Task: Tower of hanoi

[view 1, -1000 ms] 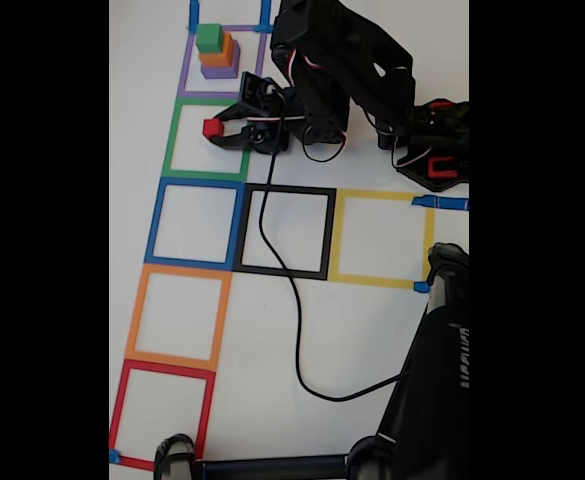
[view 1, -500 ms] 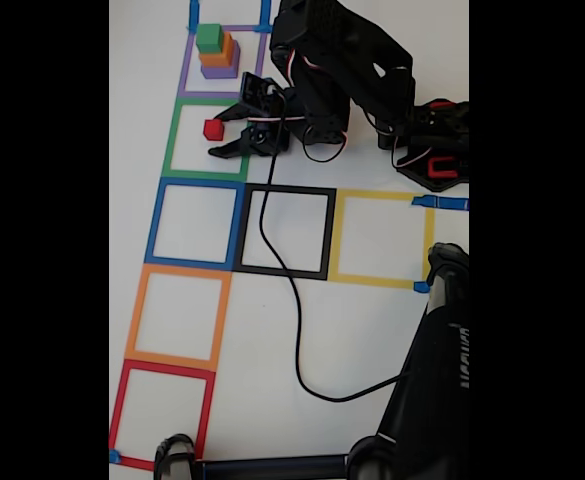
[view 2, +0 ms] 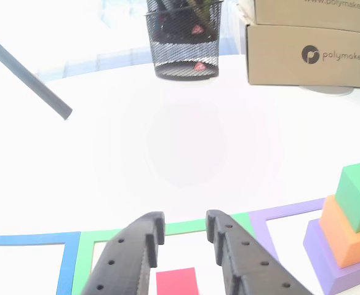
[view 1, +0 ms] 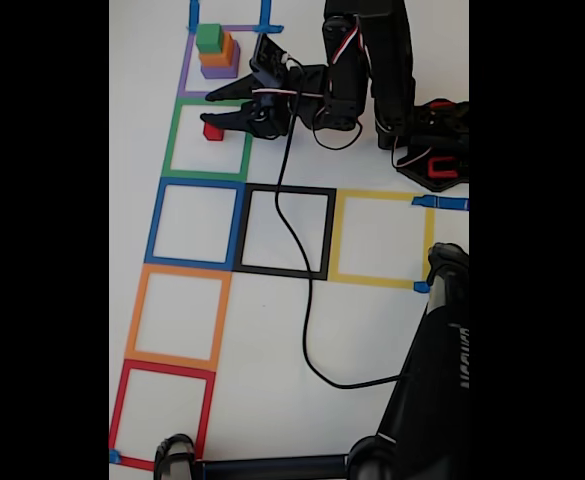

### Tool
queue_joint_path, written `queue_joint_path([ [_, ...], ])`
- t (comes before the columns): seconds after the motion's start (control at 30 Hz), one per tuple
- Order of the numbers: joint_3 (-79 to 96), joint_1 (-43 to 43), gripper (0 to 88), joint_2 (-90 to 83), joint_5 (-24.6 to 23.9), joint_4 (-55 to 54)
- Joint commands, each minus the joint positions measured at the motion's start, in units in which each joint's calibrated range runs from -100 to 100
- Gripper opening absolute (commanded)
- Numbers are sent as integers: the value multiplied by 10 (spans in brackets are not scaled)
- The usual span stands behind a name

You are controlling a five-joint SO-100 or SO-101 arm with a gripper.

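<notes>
In the fixed view we see the small cube (view 1: 213, 131) inside the second taped square (view 1: 175, 140), with the three-block stack (view 1: 218, 54) in the square behind it.

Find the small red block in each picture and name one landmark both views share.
Fixed view: red block inside the green square, upper left, beside the fingers.
Other view: red block at the bottom centre, below the fingers.
Shared landmark: the stacked tower.

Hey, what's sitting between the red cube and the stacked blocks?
Nothing solid: in the other view, only table and green and purple tape lines separate the red cube from the stack.
</notes>
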Motion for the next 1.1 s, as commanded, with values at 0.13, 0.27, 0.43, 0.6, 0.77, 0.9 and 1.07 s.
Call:
queue_joint_path([
  [0.13, -7, 50, 2, -267, -14, 232],
  [0.27, -99, 70, 1, -395, 18, 482],
  [0.43, -245, 94, 1, -489, 98, 768],
  [0.6, -465, 124, 1, -547, 101, 1110],
  [0.77, -628, 176, 2, -553, 132, 1315],
  [0.9, -696, 228, 2, -565, 160, 1396],
  [1.07, -748, 324, 8, -577, 194, 1449],
])
